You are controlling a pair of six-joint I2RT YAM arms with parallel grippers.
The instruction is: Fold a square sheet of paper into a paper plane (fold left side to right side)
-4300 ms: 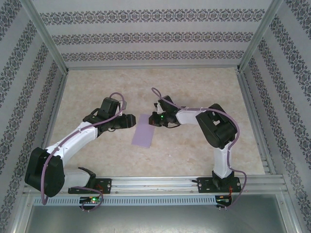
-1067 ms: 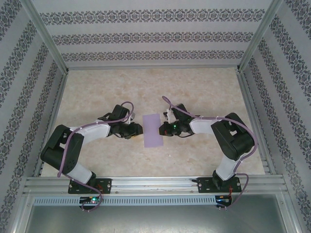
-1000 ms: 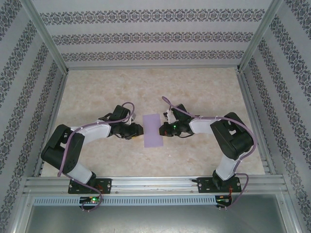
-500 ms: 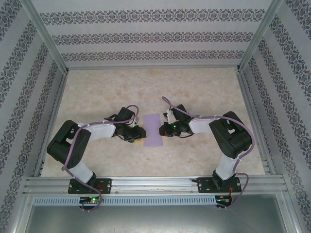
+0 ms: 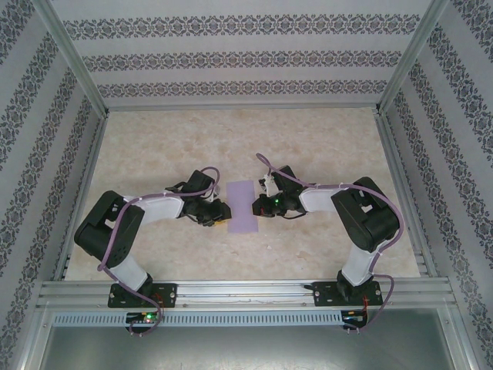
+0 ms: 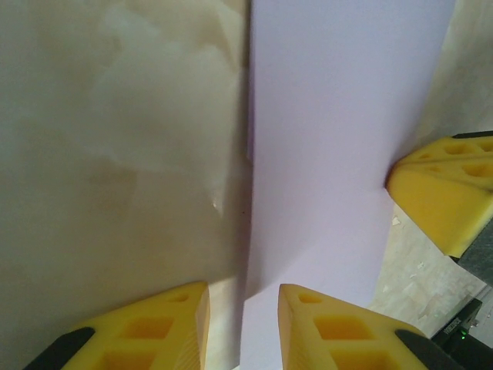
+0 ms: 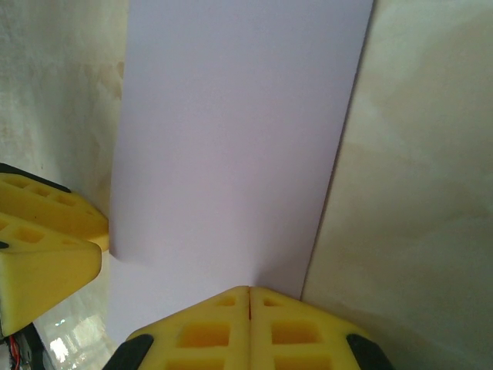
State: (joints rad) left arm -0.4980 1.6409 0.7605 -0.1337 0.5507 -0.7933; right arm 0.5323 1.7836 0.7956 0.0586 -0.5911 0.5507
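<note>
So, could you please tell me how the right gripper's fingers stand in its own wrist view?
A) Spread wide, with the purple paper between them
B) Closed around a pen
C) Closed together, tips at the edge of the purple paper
C: in the right wrist view the right gripper has its yellow fingers pressed together with no gap, tips at the near edge of the purple paper.

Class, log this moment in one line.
lavender-purple rectangular paper sheet: between hands | left hand: open, at edge | right hand: shut, at opposite edge
</note>
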